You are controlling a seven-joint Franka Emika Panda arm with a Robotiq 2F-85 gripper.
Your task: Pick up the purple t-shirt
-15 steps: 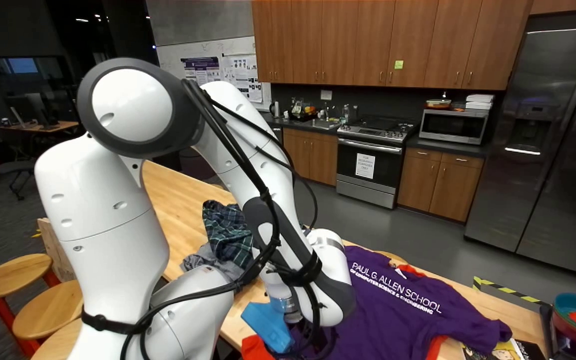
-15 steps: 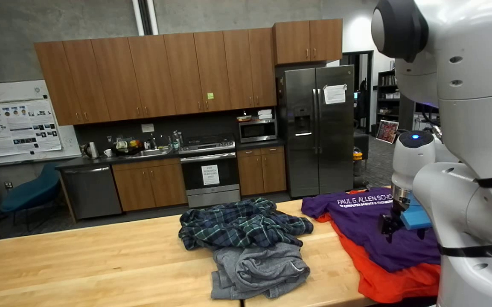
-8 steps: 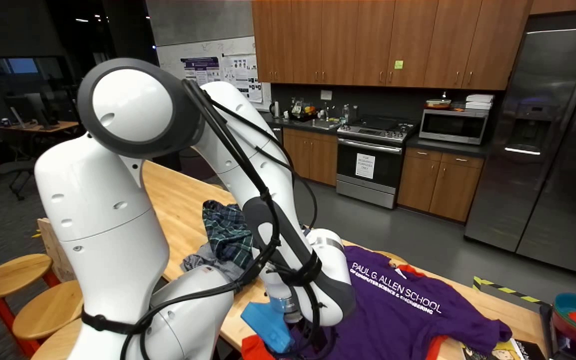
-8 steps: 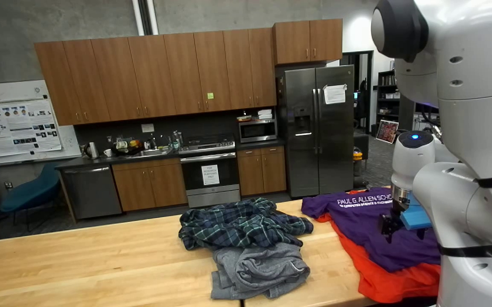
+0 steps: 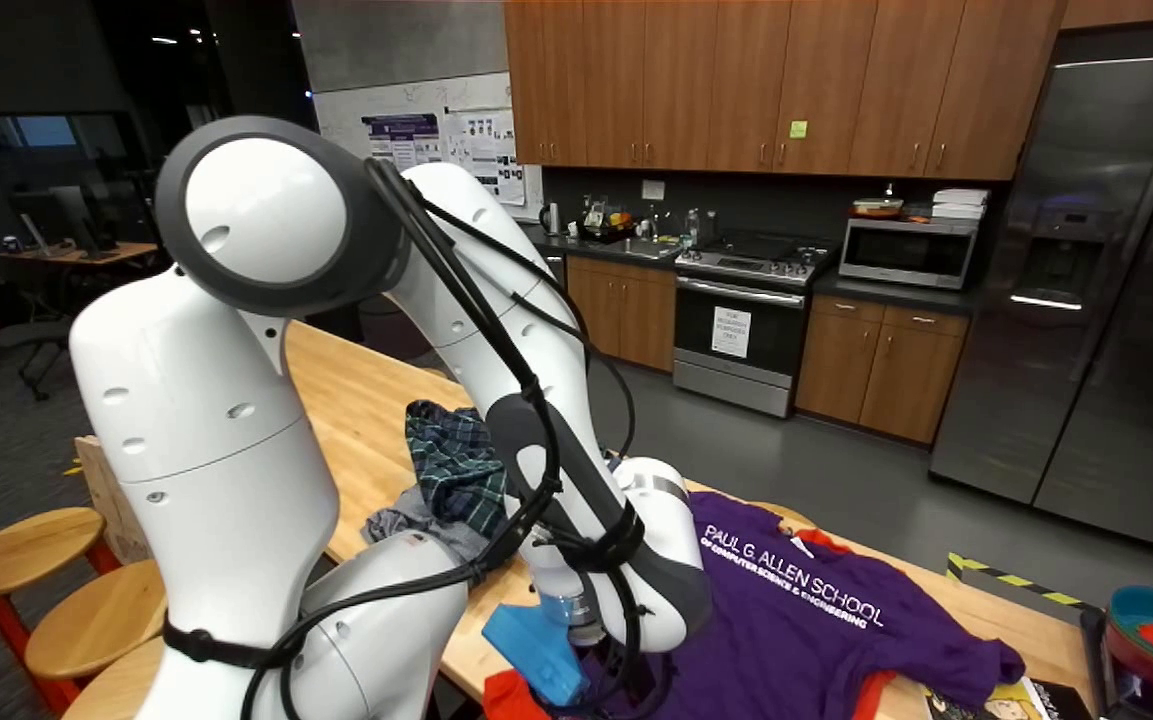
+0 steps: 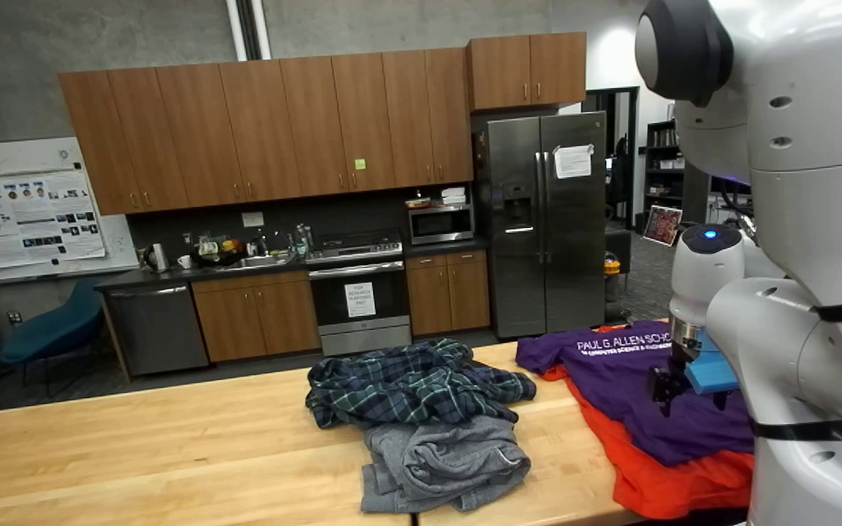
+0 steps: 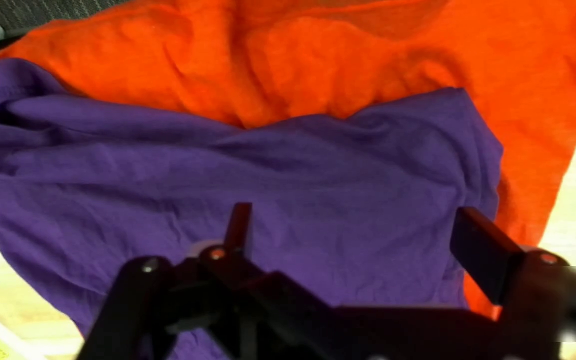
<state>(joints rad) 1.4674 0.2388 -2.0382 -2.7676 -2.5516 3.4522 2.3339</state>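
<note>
Under the gripper (image 7: 353,212), the purple shirt (image 7: 248,185) lies spread and rumpled on the table (image 6: 194,431), partly over an orange cloth (image 7: 337,55). The jaws stand wide with nothing between them, pointing down at the shirt's body. So the shirt lies straight below the gripper, and little sideways travel seems needed. In both exterior views the lettered chest is toward the table's far edge, and the body runs from there back toward the arm (image 6: 808,351), which I take for its long axis. The fingers (image 7: 485,252) are spread across it, with both tips over the purple body. At the wrist view's right, one fingertip shows against the shirt's side edge with orange just beyond, while the other tip has only purple behind it. How far the tips clear the cloth is hard to judge, as no view shows that gap plainly. Lifting looks not yet begun; the next move probably calls for going down, then pinching a fold of purple alone, since too deep a bite could bring up orange as well.
</note>
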